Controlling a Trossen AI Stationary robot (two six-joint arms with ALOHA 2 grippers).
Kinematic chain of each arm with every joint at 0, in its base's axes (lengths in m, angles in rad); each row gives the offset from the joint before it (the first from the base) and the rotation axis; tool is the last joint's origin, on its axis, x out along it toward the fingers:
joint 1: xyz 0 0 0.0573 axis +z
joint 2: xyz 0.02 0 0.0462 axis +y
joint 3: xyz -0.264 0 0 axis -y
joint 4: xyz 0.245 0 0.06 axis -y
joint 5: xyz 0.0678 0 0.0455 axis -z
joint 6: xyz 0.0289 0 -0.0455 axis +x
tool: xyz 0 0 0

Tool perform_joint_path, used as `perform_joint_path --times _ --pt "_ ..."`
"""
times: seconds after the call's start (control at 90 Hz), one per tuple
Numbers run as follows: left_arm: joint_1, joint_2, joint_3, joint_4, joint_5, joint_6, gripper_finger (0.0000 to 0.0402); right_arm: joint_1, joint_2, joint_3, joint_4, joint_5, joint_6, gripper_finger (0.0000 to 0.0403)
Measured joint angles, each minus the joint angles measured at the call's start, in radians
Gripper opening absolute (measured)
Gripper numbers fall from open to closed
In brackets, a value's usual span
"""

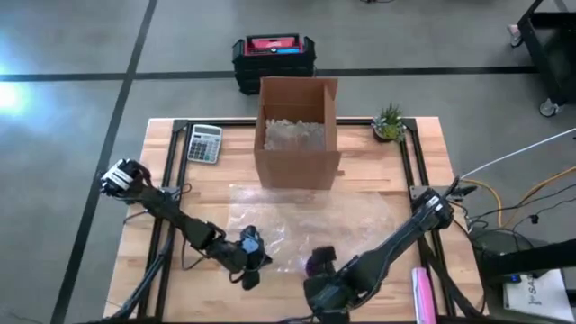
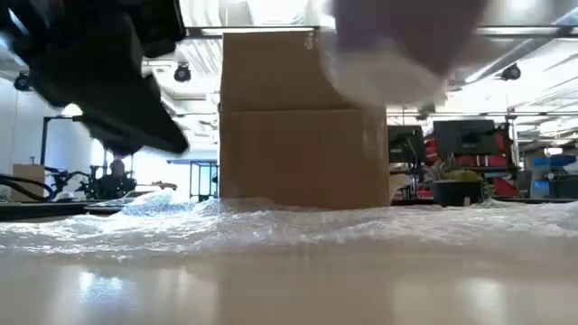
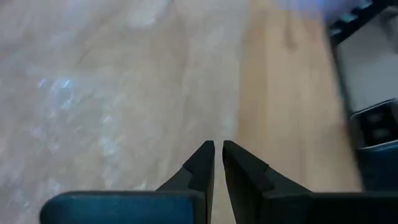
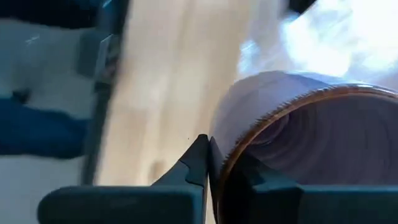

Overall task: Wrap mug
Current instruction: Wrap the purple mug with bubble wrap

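R hand (image 4: 208, 163) pinches mug (image 4: 323, 143) by its rim, lifted over wrap (image 1: 297, 220) near worktop's front. Mug rigid, breakable, likely slick; rim hold OK. L hand (image 3: 217, 158) pressed together, empty.

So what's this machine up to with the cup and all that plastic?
It is packing a mug. The right gripper is pinching the mug's rim and holding it over the near edge of a sheet of bubble wrap spread on the table. The left gripper, fingers nearly together and holding nothing, sits close by at the sheet's near left corner. An open cardboard box stands behind the sheet.
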Motion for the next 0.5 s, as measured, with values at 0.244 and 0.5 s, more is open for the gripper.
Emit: perform_joint_path --times 0.244,0.5 --pt "-0.015 0.127 -0.012 0.058 0.038 -0.133 0.002 -0.173 0.02 -0.029 0.003 -0.009 -0.113 0.0003" --pt "-0.073 0.137 -0.013 0.145 0.05 -0.148 0.002 -0.273 0.056 -0.079 -0.004 -0.143 -0.169 0.0001"
